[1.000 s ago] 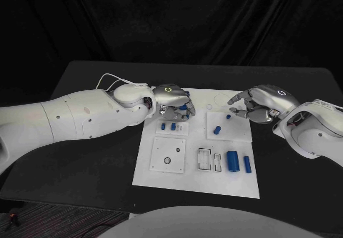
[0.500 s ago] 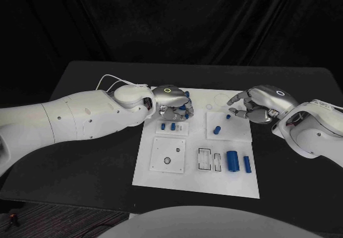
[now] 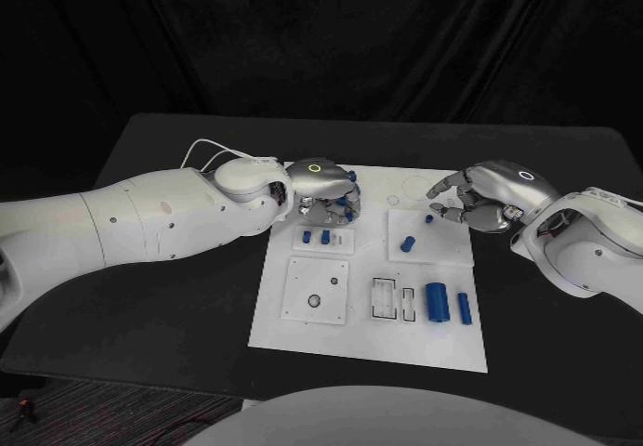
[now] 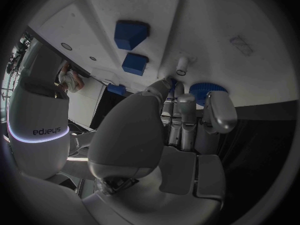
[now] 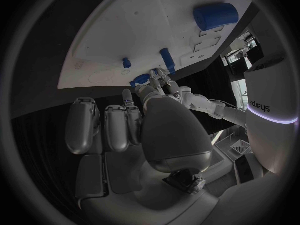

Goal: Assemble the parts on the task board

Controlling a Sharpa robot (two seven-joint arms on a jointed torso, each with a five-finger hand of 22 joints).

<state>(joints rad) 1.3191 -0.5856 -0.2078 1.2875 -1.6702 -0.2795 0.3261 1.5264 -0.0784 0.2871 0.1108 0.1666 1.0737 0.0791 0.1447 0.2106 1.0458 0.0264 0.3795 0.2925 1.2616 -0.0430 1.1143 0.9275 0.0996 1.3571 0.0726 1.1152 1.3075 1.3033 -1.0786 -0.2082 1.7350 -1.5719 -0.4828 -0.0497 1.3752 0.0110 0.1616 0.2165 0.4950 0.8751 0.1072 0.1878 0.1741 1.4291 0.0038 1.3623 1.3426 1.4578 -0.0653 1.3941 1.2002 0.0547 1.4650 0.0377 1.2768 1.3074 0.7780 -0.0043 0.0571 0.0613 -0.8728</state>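
Over the task board (image 3: 369, 330), left hand (image 3: 326, 197) fingers (image 4: 215, 110) apparently pinch a blue part (image 4: 203, 91).

Bare table (image 3: 175, 307) flanks the task board (image 3: 369, 339); both hands crowd its far end

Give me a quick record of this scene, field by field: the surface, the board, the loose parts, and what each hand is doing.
surface: black table
board: white task board in the middle of the table
loose parts: large blue cylinder and slim blue rod lying near the board's right edge
left hand: over the board's far left corner, fingers curled around a blue round part
right hand: over the board's far right side, fingers curled, holding nothing visible
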